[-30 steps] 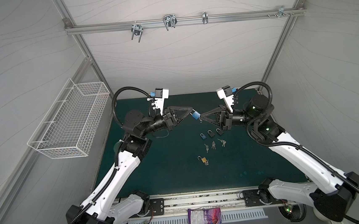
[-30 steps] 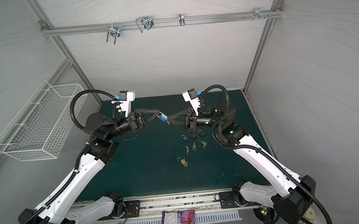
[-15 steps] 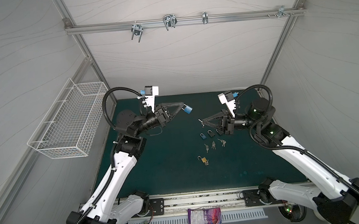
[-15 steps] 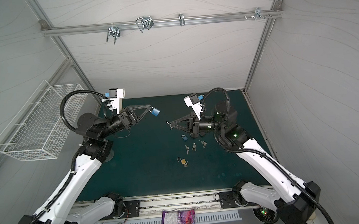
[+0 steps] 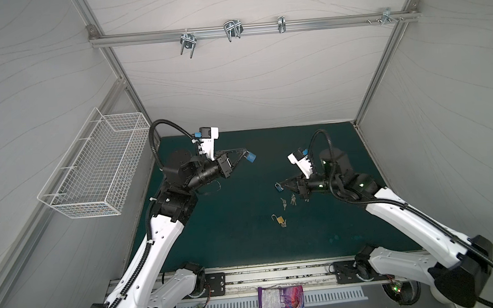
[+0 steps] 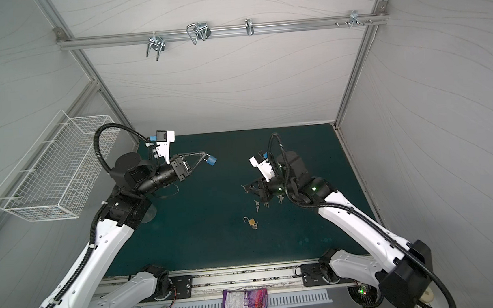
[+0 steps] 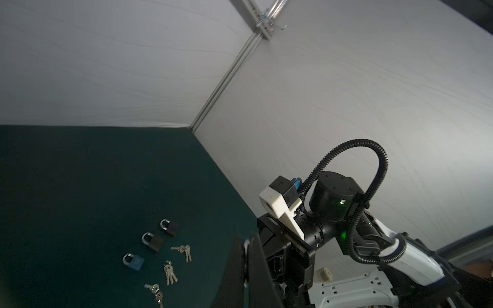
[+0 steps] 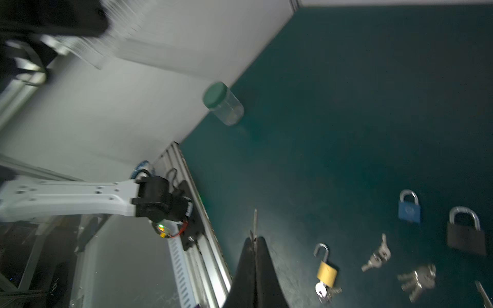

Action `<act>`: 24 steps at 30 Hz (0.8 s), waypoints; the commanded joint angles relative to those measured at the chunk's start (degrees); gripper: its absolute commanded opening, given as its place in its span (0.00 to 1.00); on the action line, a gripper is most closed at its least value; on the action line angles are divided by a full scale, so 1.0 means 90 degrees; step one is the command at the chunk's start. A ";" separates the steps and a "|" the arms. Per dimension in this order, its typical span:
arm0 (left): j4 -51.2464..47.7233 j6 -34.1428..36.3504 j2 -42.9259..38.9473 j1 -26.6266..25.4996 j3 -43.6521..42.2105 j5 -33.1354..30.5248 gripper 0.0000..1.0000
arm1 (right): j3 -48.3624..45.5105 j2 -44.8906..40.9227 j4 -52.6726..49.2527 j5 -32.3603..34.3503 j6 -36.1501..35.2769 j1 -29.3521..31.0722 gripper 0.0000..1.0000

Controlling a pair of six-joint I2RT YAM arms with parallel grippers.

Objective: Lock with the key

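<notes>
My left gripper (image 5: 247, 155) has its jaws pressed together on a small blue square-bodied padlock (image 5: 252, 159). It carries the padlock in the air above the dark green matte table mat (image 5: 230, 228), left of middle in both top views. My right gripper (image 8: 255, 241) is clamped tight on a thin silver metal key (image 8: 255, 220). The key's blade sticks straight out past the black tapered fingertips (image 8: 266, 256), low over the mat and well apart from the held padlock. I cannot tell at this size whether that padlock's shackle is pushed in.

Several things lie on the mat near the right gripper:
- a second blue padlock (image 8: 409, 210) with a shiny steel shackle
- a black padlock (image 8: 466, 237) beside it
- loose bunches of silver keys (image 8: 418, 280)
- a brass padlock (image 8: 326, 273) with its shackle swung open and a key in its base

A clear plastic jar with a green lid (image 8: 223, 105) stands at the mat's edge by a wall, slightly blurred.
</notes>
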 commanded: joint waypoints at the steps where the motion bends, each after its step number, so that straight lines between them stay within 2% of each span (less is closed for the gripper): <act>1: -0.1149 0.0542 -0.0032 -0.0349 -0.0490 -0.1076 0.00 | -0.0233 0.0552 -0.0382 0.0642 -0.0231 0.0135 0.00; 5: -0.0668 0.0115 0.0125 -0.0533 -0.1273 -0.1331 0.00 | -0.0177 0.1401 -0.0078 0.0682 -0.0274 0.0303 0.00; 9: -0.0123 -0.0195 0.0368 -0.0564 -0.1743 -0.1227 0.00 | 0.0002 0.2245 0.0156 0.0542 -0.0415 0.0389 0.00; 16: 0.0284 -0.0441 0.0569 -0.0565 -0.2133 -0.1136 0.00 | 0.0235 0.3251 0.0349 0.0564 -0.0698 0.0417 0.00; 24: 0.0556 -0.0634 0.0601 -0.0558 -0.2293 -0.1066 0.00 | 0.0475 0.3860 0.0342 0.0583 -0.0840 0.0348 0.00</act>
